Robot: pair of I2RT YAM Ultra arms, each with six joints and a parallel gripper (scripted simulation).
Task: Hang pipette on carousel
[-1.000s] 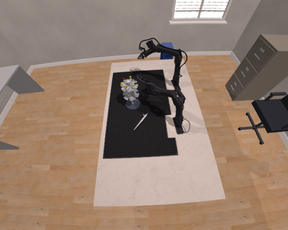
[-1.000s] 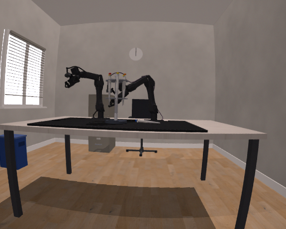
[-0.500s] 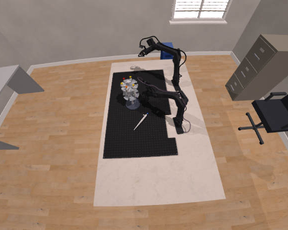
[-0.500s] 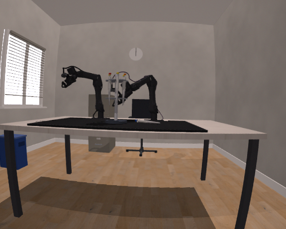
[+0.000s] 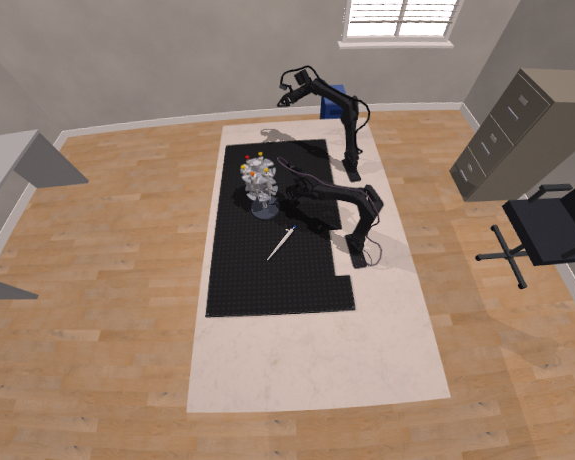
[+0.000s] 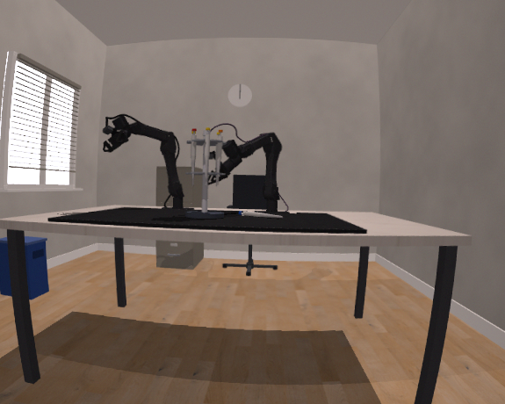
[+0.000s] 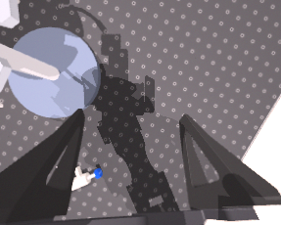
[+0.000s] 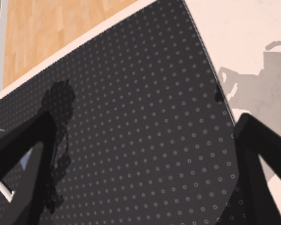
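A white hand pipette (image 5: pixel 281 242) with a blue push button lies flat on the black mat, in front of the carousel (image 5: pixel 259 182). The carousel holds several pipettes with red, yellow and orange buttons. My left gripper (image 5: pixel 293 192) is open and empty, hovering beside the carousel's stem (image 6: pixel 216 176). The left wrist view shows my open left gripper (image 7: pixel 133 115) above the mat, the carousel's round base (image 7: pixel 51 73) at upper left, and the pipette's button end (image 7: pixel 88 176) at lower left. My right gripper (image 5: pixel 285 99) is open and empty, raised high above the table's far end, also seen in the right wrist view (image 8: pixel 146 117).
The black perforated mat (image 5: pixel 276 225) covers the far part of the pale table. A blue bin (image 6: pixel 23 265) stands on the floor beyond the table's far end. A filing cabinet (image 5: pixel 511 135) and an office chair (image 5: pixel 546 225) stand off to one side.
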